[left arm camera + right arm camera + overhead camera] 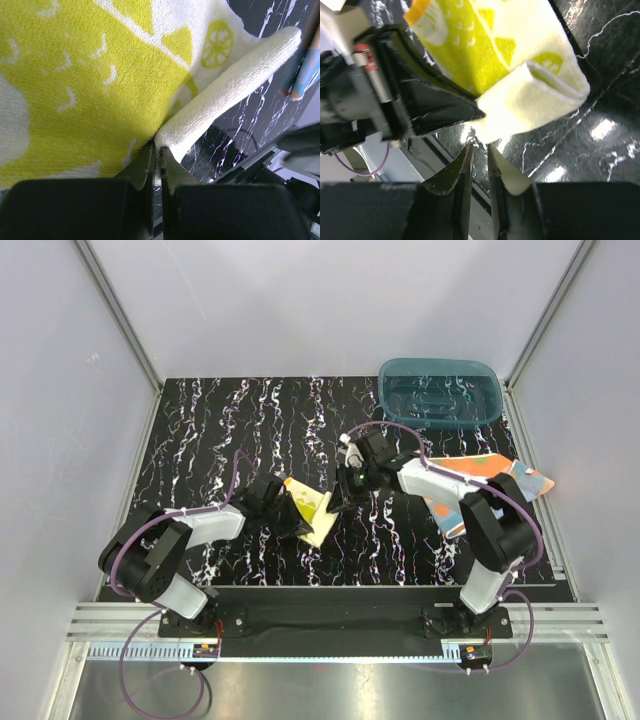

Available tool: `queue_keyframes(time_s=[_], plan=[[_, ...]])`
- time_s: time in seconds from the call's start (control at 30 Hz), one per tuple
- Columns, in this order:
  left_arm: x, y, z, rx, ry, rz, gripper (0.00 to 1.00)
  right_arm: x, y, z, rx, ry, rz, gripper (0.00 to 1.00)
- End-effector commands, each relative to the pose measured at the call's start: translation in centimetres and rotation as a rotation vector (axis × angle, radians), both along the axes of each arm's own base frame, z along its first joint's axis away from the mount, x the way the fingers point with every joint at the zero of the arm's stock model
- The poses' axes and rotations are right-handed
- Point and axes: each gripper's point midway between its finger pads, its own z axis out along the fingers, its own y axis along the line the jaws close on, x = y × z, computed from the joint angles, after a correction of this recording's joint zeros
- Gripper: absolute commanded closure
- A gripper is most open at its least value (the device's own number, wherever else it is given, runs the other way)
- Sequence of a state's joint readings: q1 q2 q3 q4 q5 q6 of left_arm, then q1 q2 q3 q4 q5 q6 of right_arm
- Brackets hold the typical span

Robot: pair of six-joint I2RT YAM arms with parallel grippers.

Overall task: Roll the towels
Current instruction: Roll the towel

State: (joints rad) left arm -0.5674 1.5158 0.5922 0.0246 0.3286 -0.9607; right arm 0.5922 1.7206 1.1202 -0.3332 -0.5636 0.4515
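The yellow towel (311, 508), printed with white lemon shapes, lies mid-table between my two grippers. Its right part is folded into a loose roll (235, 85), which also shows in the right wrist view (535, 95). My left gripper (297, 528) is shut on the towel's near edge (159, 146). My right gripper (338, 504) is nearly shut and empty (480, 150), its tips just short of the roll's end, close to the left gripper's fingers (440, 107). The orange dotted towel (490, 478) lies flat at the right, partly under my right arm.
The teal translucent tub (440, 390) stands at the back right corner of the black marbled table (220, 430). Grey walls close the sides and the back. A strip of the orange towel (306, 75) shows at the left wrist view's right edge.
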Motion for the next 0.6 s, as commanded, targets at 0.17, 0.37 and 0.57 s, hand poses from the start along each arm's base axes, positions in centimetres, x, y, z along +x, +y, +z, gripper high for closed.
queue_keyframes(time_s=[0.17,0.37,0.57], plan=[[0.6,0.5,-0.3,0.037,-0.016,0.006,0.99,2.6,2.7,-2.8,0.019,-0.003,0.018,0.80],[0.0,1.1,-0.4,0.064,0.000,0.000,0.95,3.5,2.7,-6.1,-0.037,0.014,0.001,0.83],[0.2,2.8,1.6,0.163,-0.078,0.024,0.41,3.3,2.5,-8.1,-0.121,0.020,0.001,0.84]])
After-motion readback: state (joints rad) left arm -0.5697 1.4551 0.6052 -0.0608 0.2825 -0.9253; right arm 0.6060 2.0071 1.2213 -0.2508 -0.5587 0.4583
